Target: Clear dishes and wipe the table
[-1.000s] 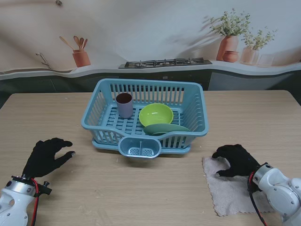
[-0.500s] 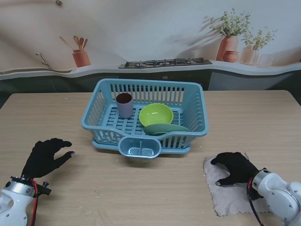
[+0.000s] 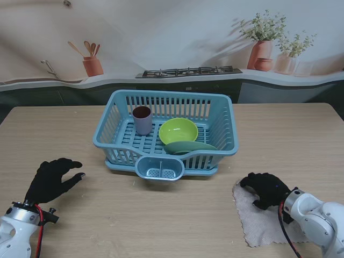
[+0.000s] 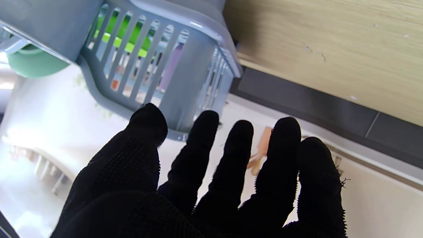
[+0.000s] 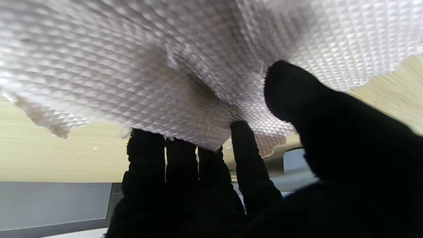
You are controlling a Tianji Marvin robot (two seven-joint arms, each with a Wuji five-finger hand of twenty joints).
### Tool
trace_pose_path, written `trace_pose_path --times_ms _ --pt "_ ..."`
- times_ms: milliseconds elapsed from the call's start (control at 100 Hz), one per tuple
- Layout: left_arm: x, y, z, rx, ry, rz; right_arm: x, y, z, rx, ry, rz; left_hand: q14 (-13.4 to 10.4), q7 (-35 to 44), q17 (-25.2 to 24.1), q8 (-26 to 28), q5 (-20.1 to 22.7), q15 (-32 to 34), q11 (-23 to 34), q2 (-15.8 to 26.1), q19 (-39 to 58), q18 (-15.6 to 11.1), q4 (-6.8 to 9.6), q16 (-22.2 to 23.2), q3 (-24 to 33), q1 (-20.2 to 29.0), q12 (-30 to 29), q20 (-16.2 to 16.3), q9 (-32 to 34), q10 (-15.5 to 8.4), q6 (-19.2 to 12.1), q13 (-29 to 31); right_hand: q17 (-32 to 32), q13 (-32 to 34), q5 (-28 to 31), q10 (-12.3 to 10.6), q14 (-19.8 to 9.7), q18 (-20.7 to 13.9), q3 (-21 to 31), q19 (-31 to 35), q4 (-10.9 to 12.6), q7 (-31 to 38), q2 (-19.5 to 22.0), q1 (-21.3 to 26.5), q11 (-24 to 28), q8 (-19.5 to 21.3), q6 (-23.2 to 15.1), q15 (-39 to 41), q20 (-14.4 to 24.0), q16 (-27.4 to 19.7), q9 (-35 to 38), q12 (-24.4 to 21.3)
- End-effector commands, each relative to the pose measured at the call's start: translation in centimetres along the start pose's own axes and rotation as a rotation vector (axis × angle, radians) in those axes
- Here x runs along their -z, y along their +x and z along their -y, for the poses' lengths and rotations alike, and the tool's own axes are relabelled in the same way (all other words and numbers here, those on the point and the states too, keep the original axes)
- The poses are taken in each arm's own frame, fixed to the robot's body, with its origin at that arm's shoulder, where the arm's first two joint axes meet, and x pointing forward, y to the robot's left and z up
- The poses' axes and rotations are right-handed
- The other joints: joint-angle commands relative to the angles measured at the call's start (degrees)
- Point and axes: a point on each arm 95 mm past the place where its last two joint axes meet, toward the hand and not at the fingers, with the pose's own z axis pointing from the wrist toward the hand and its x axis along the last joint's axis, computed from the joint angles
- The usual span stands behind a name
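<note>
The right hand (image 3: 267, 188) presses curled fingers onto the cloth (image 3: 262, 223) beneath it; the left hand (image 3: 52, 179) hovers spread, holding nothing.

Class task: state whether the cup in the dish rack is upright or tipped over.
Upright. The cup stands in the dish rack with its dark open mouth facing up.
</note>
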Motion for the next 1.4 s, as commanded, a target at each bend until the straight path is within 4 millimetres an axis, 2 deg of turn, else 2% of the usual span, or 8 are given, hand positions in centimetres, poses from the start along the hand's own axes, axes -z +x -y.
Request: trace_pose_path --times_ms 0,70,100,180,280,970,1220,1390 --pt "0.1 0.2 -0.1 0.008 -0.007 0.000 0.2 0.7 4.0 -0.029 0.095 0.006 1.94 -0.36 -0.92 -0.28 2.18 0.01 -0.38 2.02 -0.97 1.40 1.56 0.02 0.22 -0.44 -0.82 -1.10 -0.40 1.17 0.96 -0.68 4.18 5.29 8.26 -0.58 -0.85 -2.33 3.07 5.77 -0.48 5.97 -2.36 3.89 5.07 2.07 0.21 5.92 1.76 2.42 5.98 2.27" --pt "0.0 0.2 -0.1 0.010 -0.008 0.001 -0.1 0.9 4.2 -0.024 0.071 0.011 1.96 -0.38 -0.97 -0.30 2.15 -0.04 -0.41 2.07 -1.00 1.34 1.57 0.01 0.09 -0.41 -0.83 -1.11 -0.43 1.21 0.96 -0.79 9.54 10.64 11.90 -0.58 -1.58 -3.27 4.92 9.50 0.11 9.61 -2.45 6.02 7.31 2.70 -1.09 9.05 2.24 3.44 10.96 3.15" --pt "0.1 0.2 -0.1 0.010 -0.008 0.001 -0.3 0.9 4.3 -0.019 0.063 0.011 1.91 -0.40 -1.03 -0.31 2.12 -0.02 -0.39 2.10 -1.02 1.24 1.57 0.02 0.03 -0.40 -0.83 -1.13 -0.39 1.17 0.92 -0.79 12.12 13.29 14.01 -0.69 -1.39 -3.87 6.92 11.40 -2.35 11.69 -3.14 6.84 8.09 2.57 -1.89 10.72 1.88 1.34 13.71 3.62" --pt "0.1 0.2 -0.1 0.010 -0.006 0.001 -0.6 1.0 4.3 -0.001 0.039 0.011 1.90 -0.40 -1.02 -0.32 2.13 -0.03 -0.38 2.19 -1.01 1.22 1.59 0.02 -0.07 -0.36 -0.82 -1.14 -0.42 1.06 0.97 -0.81 19.41 21.18 18.70 -0.55 0.27 -3.80 10.49 15.19 -6.84 22.37 -4.66 9.41 9.30 -10.22 -5.37 15.11 1.42 -4.60 23.20 0.33" --pt "0.0 0.3 -0.1 0.013 -0.001 0.002 -1.2 0.9 4.0 0.016 0.006 0.023 2.05 -0.34 -1.02 -0.31 2.25 -0.02 -0.39 2.15 -1.01 1.22 1.62 0.02 -0.13 -0.28 -0.83 -1.15 -0.33 1.16 0.95 -0.74 23.67 26.11 24.00 -0.46 1.74 -2.68 12.25 16.73 -7.95 26.41 -4.86 12.04 9.08 -13.04 -7.54 16.57 1.62 -6.80 30.16 -0.74" --pt "-0.1 0.2 -0.3 0.011 -0.008 0.007 -6.7 -3.8 -0.7 0.057 -0.211 0.209 2.02 -0.37 -1.24 -0.38 2.22 -0.08 -0.47 2.86 -1.08 0.94 1.65 0.00 -1.37 -0.16 -0.87 -1.30 -0.38 1.11 0.81 -0.92 24.47 29.03 30.51 -2.08 2.36 2.14 12.90 9.88 -8.39 23.75 -2.32 12.59 2.96 -16.06 -8.20 10.14 -1.25 -10.03 35.47 -2.02" --pt "-0.1 0.2 -0.3 0.011 -0.011 0.009 -5.1 -3.1 0.4 -0.057 -0.166 0.205 2.04 -0.34 -1.34 -0.37 2.22 -0.08 -0.51 3.13 -1.12 0.87 1.69 -0.01 -1.89 -0.02 -0.90 -1.35 -0.29 1.06 0.74 -0.93 5.31 15.91 23.04 -3.12 1.64 5.05 -5.57 -8.44 -6.60 10.90 12.48 8.57 -10.93 -19.16 -3.72 -16.17 -12.64 -9.78 23.73 -3.03" --pt "-0.1 0.2 -0.4 0.014 -0.016 0.010 -3.0 -2.4 0.9 -0.135 -0.111 0.176 2.09 -0.36 -1.41 -0.38 2.17 -0.15 -0.61 3.38 -1.11 0.82 1.72 -0.03 -2.30 0.09 -0.95 -1.39 -0.30 0.93 0.66 -1.01 -12.07 -1.06 19.14 -3.31 0.53 1.69 -5.85 -16.63 -0.97 -5.97 18.27 -8.40 -12.58 -6.40 -3.31 -23.28 -12.54 -11.01 11.45 -3.38"
